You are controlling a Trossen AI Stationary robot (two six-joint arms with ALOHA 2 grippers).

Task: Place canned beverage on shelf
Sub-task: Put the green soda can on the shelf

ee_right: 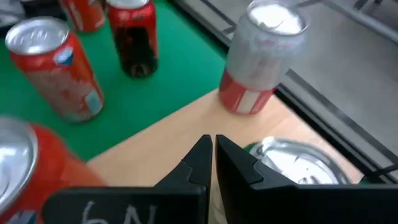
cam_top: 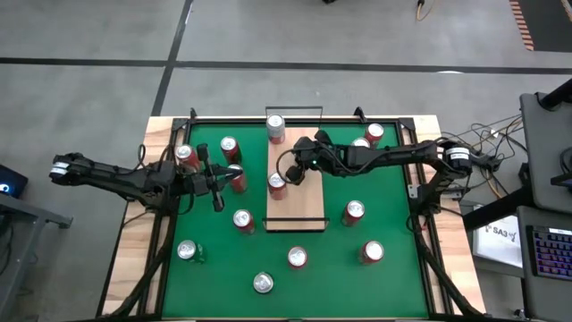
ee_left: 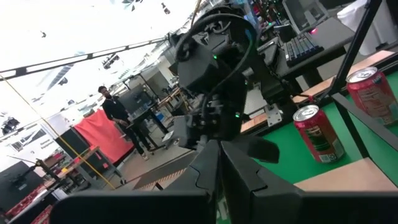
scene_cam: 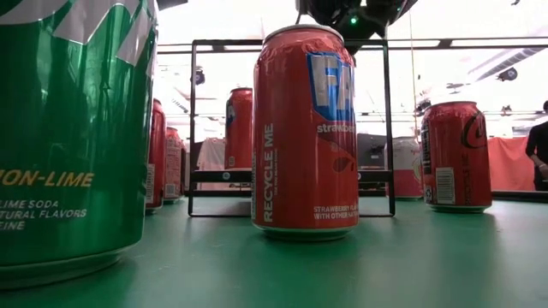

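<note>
Two cans on shelf (cam_top: 296,201) | right end effector (cam_top: 295,173) clenched empty, above shelf

The shelf (cam_top: 299,201) is pale, matt wood-grain board with thin black metal rails, lying on a smooth matt green mat (cam_top: 384,277) bordered by pale wood, while the cans, such as the glossy red one (scene_cam: 304,128), show shiny printed metal with bare silvery tops.

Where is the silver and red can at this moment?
In the high view, the silver and red can stands upright on the far end of the shelf, just left of the right gripper. A red can stands nearer on the same board.
</note>
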